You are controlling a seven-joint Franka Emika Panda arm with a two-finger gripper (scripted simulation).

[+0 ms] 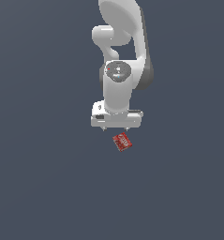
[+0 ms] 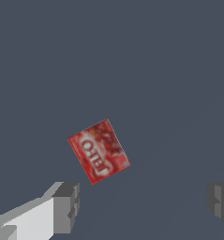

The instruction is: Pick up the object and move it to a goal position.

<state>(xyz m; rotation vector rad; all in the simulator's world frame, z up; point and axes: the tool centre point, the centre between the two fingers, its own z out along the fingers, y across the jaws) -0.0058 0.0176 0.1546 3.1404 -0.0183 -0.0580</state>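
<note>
The object [image 1: 123, 141] is a small flat red box with white lettering, lying on the dark grey floor just below the white arm in the exterior view. My gripper [image 1: 115, 129] hangs above and slightly behind it, open, its two short fingertips spread wide with nothing between them. In the wrist view the object [image 2: 99, 151] lies turned at an angle, ahead of the gap between the fingers. One grey fingertip [image 2: 66, 206] stands beside its lower corner and the other fingertip [image 2: 221, 202] sits far off at the frame edge. My gripper [image 2: 144, 204] touches nothing.
Only the plain dark grey surface [image 1: 38, 187] surrounds the box on every side. The white arm [image 1: 118, 70] rises behind the gripper toward the top of the exterior view.
</note>
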